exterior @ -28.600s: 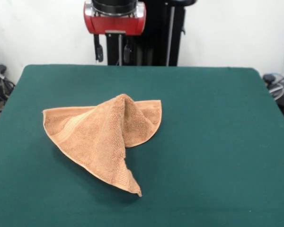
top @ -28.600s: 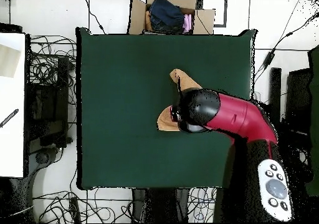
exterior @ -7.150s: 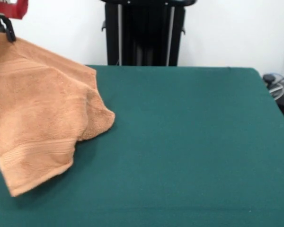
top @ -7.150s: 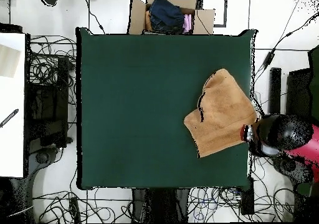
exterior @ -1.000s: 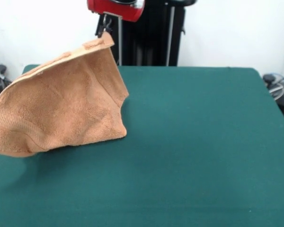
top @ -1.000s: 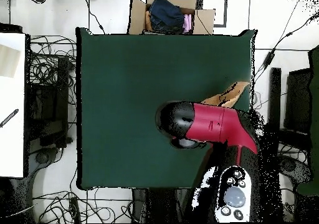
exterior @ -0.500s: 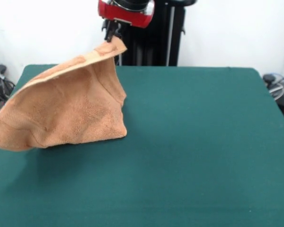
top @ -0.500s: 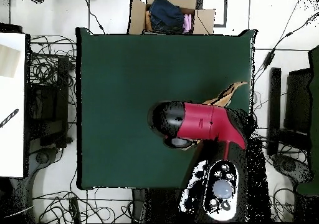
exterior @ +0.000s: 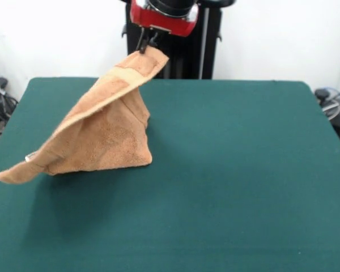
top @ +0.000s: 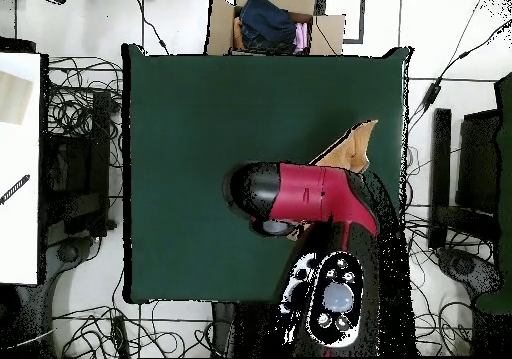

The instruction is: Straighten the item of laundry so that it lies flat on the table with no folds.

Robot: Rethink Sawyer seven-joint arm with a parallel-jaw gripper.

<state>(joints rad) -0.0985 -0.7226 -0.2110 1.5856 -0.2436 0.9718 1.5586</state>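
Fingers pinch the towel by one corner, its bulk tented on the surface at left, so letting go here would likely drop it folded.

Red arm, black rounded end (glossy).

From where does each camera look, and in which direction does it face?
Front view: sits across the table, facing the robot; shows the gripper holding up a corner of the orange-tan towel.
Overhead view: sits above, looking straight down; the red arm covers most of the towel.
Both share the green table, the towel and the arm.
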